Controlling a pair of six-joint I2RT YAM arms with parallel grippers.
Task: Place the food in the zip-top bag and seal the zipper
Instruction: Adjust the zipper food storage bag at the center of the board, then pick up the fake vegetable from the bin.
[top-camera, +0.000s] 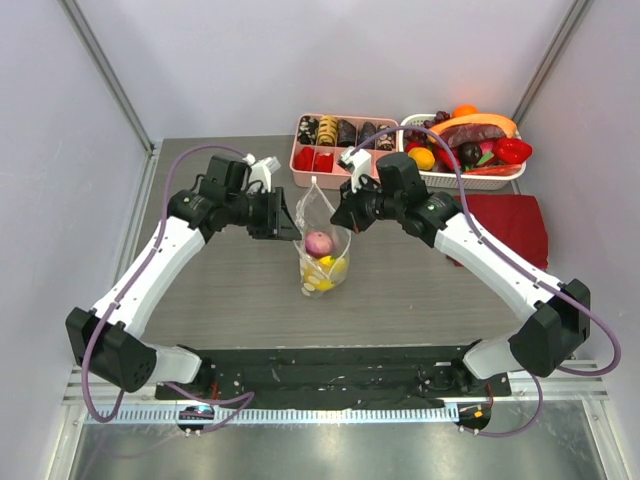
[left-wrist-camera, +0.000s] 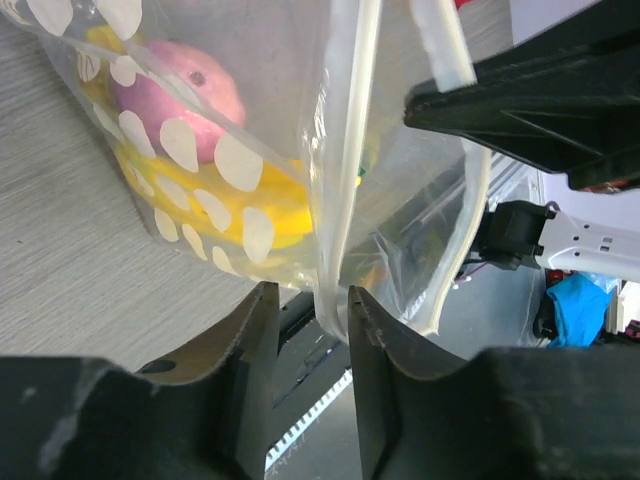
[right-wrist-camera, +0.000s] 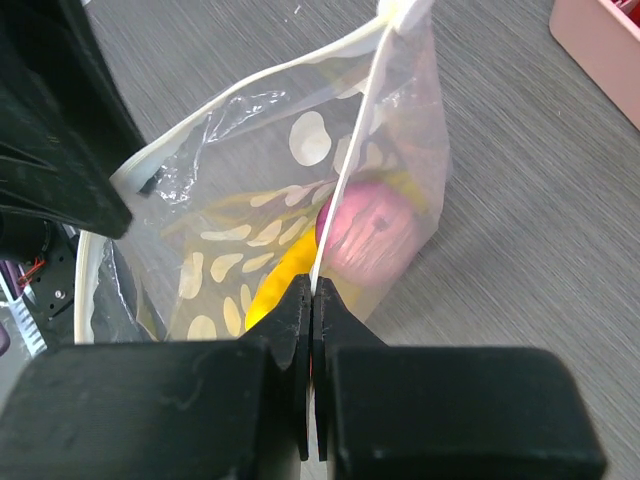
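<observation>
Nearest the arm bases the table (top-camera: 220, 300) shows bare grey. Just beyond it the zip-top bag (top-camera: 325, 255) hangs upright at mid-table, slung between the two claws; whether its bottom rests on the surface I cannot tell. The food (top-camera: 322, 262) is inside, a pink fruit (left-wrist-camera: 180, 95) sitting on the yellow banana bunch (left-wrist-camera: 275, 220) low in the pouch. The right gripper (right-wrist-camera: 312, 292) is clamped tight on the zipper (right-wrist-camera: 352, 165) partway along the right lip of the open mouth. The left gripper (left-wrist-camera: 308, 298) stands narrow partway along the left lip. The strip runs down between its jaws with a gap showing on one side, so it does not look pinched yet. The step in hand reads as holding the bag open. The left jaws should close squarely on the left lip alone, then keep the mouth open as the right claw lets go. Farther back sit the pink tray (top-camera: 298, 152) and a white basket (top-camera: 470, 182) of other toy produce, with a red cloth (top-camera: 512, 225) beside it.
</observation>
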